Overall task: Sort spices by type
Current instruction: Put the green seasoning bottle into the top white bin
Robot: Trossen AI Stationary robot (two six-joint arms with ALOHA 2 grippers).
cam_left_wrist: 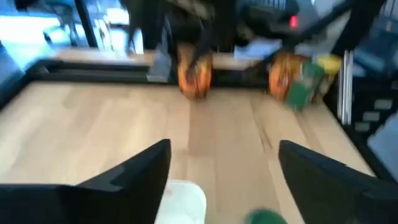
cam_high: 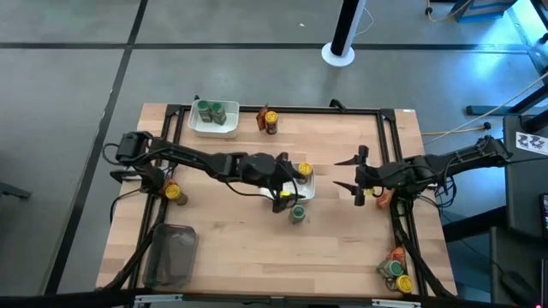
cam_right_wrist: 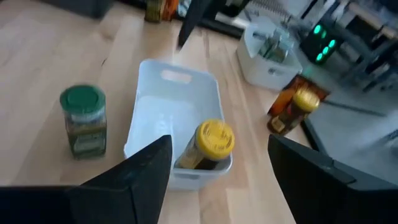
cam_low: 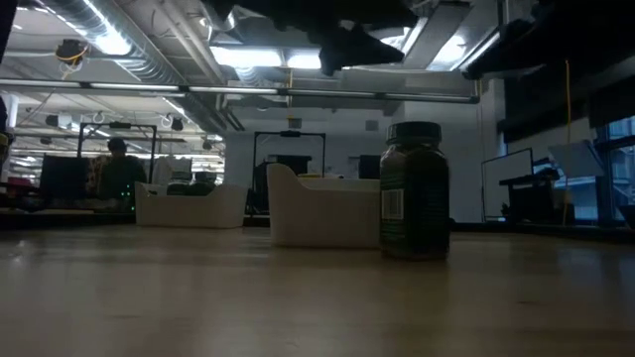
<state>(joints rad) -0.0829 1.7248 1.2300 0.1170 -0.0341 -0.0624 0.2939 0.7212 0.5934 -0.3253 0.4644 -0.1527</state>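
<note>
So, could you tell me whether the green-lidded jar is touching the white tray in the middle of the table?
Apart. The right wrist view shows bare wood between the green-lidded jar and the white tray; the yellow-lidded jar lies inside the tray.

Mid-table stands a tray (cam_high: pixel 304 190) with one jar (cam_right_wrist: pixel 205 146) tilted inside; another jar (cam_high: pixel 297 214) stands upright on the table just beside it. A second tray (cam_high: pixel 214 128) at the far edge holds two jars — a packet (cam_high: pixel 270 121) just right of it. The tub (cam_high: pixel 174 254) sits near-left (a small cluster (cam_high: pixel 396 269) near-right).
</note>
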